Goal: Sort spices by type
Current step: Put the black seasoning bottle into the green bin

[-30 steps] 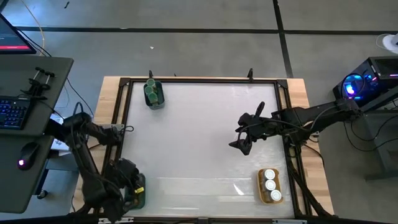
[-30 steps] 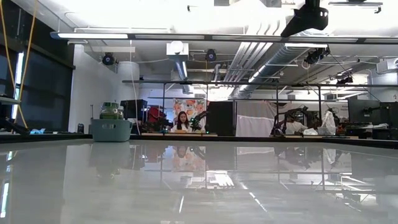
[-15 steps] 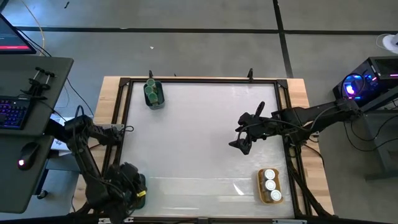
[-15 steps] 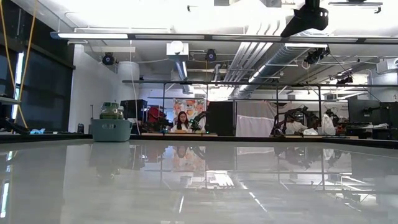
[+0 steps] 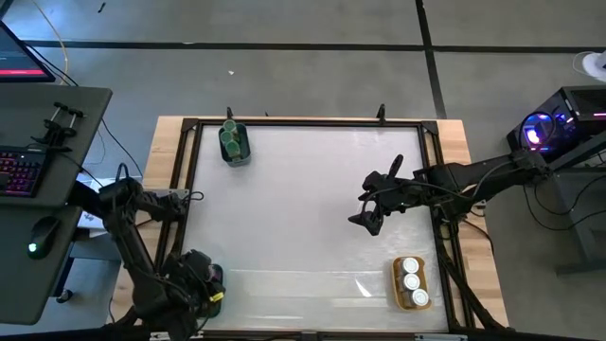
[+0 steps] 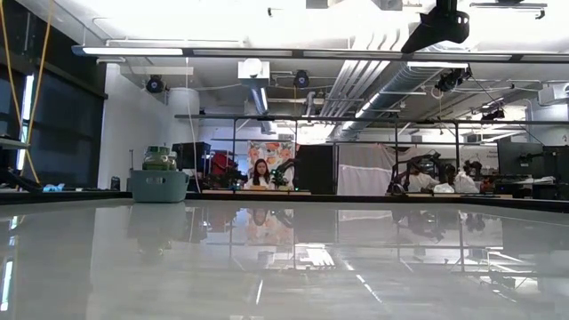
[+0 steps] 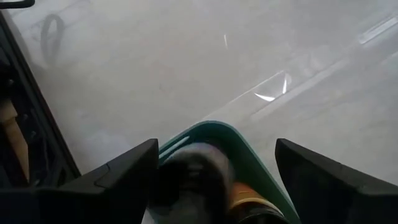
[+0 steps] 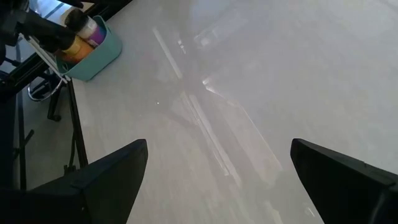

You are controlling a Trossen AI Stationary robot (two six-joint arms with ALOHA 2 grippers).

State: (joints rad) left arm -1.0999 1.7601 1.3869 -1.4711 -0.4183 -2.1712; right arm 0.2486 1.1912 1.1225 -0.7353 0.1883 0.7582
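Note:
My left gripper (image 7: 216,147) hangs open over a teal tray (image 7: 219,132) at the table's near left corner (image 5: 216,282). A dark-lidded spice jar (image 7: 189,177) stands in that tray between the fingers, apart from both, beside a jar with an orange label (image 7: 249,200). A second teal tray (image 5: 234,145) at the far left holds green-lidded jars (image 6: 160,158). An orange tray (image 5: 410,283) at the near right holds white-lidded jars. My right gripper (image 5: 364,221) hovers open above the table's right half with nothing between its fingers.
A dark frame (image 5: 308,123) runs around the white table top. The wide middle of the table (image 5: 303,218) is bare. A desk with a keyboard (image 5: 19,170) stands off the table's left side. People sit in the room behind the table (image 6: 260,173).
My left gripper has sunk a little over the near left tray and shifted slightly toward the table's near edge.

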